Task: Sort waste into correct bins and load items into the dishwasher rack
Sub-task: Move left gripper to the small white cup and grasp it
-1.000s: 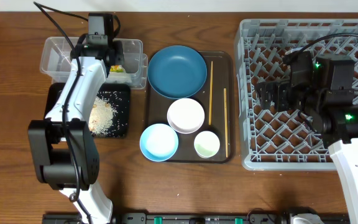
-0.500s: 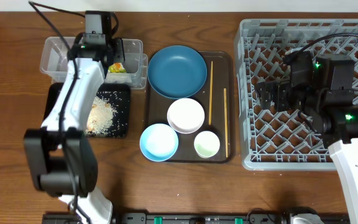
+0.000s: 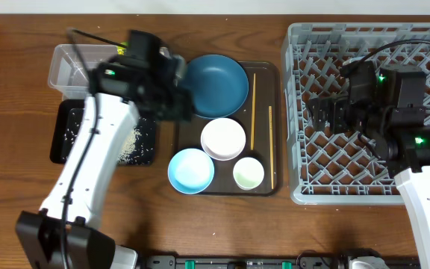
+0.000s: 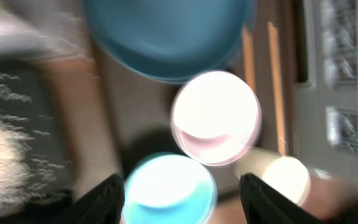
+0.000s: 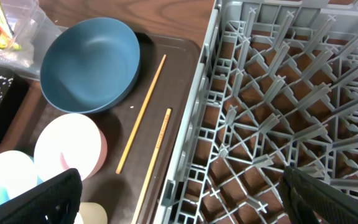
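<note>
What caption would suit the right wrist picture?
Open right claw over the rack, beside plate, white bowl and chopsticks.

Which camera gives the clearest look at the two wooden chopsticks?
The overhead view: both chopsticks show whole and sharp, lying side by side on the brown tray. The right wrist view also shows them sharply, but at a slant between the blue plate and the rack. The left wrist view is blurred, leaving only smeared streaks.
</note>
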You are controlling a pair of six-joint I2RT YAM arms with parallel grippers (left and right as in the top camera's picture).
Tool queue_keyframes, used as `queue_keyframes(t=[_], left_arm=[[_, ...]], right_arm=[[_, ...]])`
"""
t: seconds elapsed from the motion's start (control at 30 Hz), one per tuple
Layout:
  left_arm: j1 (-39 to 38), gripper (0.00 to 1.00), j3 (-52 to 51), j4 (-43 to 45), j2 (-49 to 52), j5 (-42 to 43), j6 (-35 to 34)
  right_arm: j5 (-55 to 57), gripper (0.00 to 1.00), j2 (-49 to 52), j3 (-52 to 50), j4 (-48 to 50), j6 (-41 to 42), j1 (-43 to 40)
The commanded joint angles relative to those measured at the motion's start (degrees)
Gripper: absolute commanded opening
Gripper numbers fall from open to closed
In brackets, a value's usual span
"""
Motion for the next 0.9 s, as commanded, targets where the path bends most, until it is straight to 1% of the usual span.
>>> queue_keyframes(t=[0.0,0.13,0.27,0.37,0.47,0.53,0.6,0.77,0.87], left_arm=[[-6.5,0.62,-2.8,-1.2,0.3,2.7,-4.9],[-14.1,0.62,-6.7,0.8,0.3,-4.1,-11.9],[-20.1,0.62,-11.3,6.2,0.5,-5.4,-15.6],[-23.1,0.62,-14.1,9.6,0.9,-6.4,-17.2],[-24.8,0.62,-16.3,11.5,1.6,-8.6,-17.2],[-25.2,0.61,-17.4,12.6,2.1,-8.7,-17.2],[-25.5,0.58,-18.7,13.7,2.4,-8.7,-17.7],[-26.3,0.56,-20.4,14.7,3.4,-8.5,-18.5],[-27.0,0.48,-20.4,15.6,3.8,-8.5,-18.5]], right_arm=[[0.1,0.99,0.1,1.2,0.2,-0.9,0.4],[0.1,0.99,0.1,1.2,0.0,-0.4,0.4],[0.1,0.99,0.1,1.2,0.0,-0.2,0.4],[0.1,0.99,0.1,1.2,-0.1,-0.2,0.4],[0.0,0.99,0.1,1.2,-0.3,-0.2,0.4],[-0.1,0.99,0.1,1.2,-0.5,-0.2,0.4],[-0.1,0.99,0.1,1.2,-0.5,-0.2,0.4],[-0.1,0.99,0.1,1.2,-0.5,-0.2,0.4],[-0.3,0.99,0.1,1.2,-0.5,-0.2,0.4]])
